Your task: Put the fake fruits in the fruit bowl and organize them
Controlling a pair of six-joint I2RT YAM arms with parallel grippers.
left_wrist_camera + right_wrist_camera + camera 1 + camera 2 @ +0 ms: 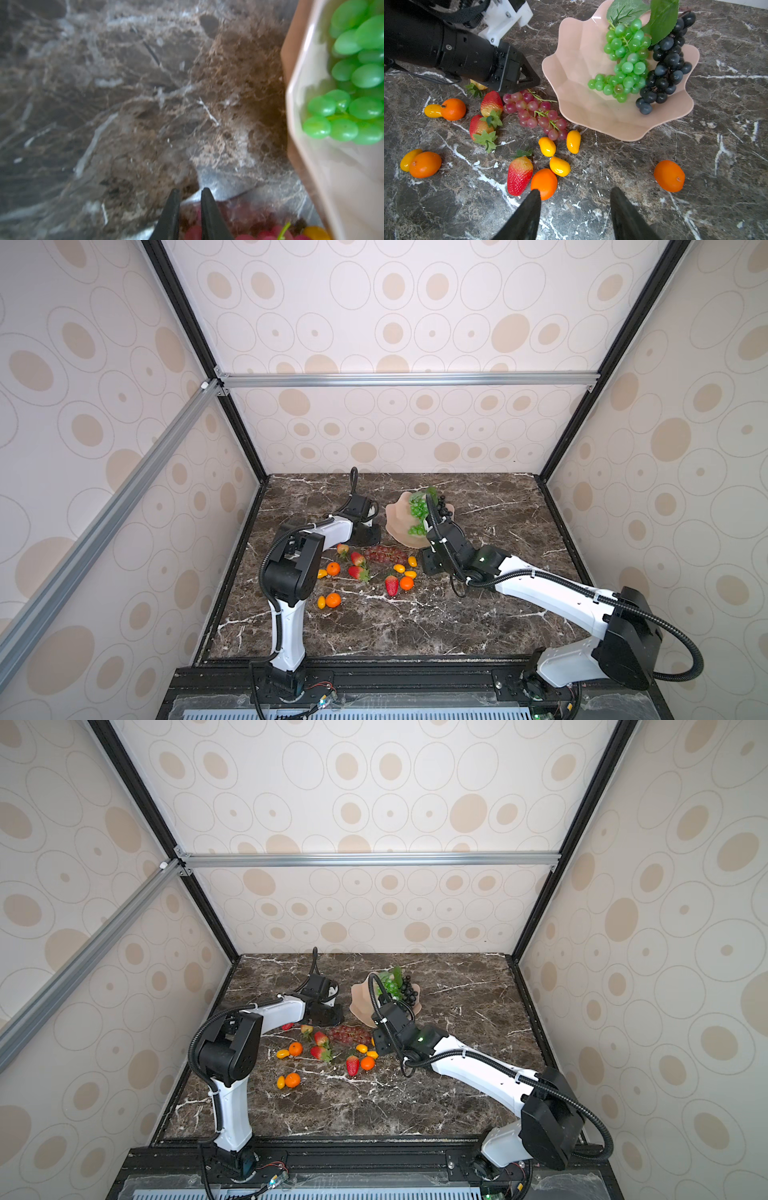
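Note:
The pink fruit bowl (581,62) (395,526) (301,104) holds a green grape bunch (625,62) and a black grape bunch (666,62). A red grape bunch (533,112) (384,553) lies on the marble beside it. My left gripper (535,83) (190,190) sits at that bunch's left end with its jaws almost together on it. Strawberries (519,176), tangerines (544,182) and small yellow ovals (559,166) are scattered in front. My right gripper (574,190) (426,568) hangs open over bare marble, one finger beside a tangerine.
One tangerine (668,175) lies apart on the right arm's side, near the bowl's front edge. More fruits (332,600) sit close to the left arm's elbow. Patterned walls enclose the marble table (415,626) on three sides.

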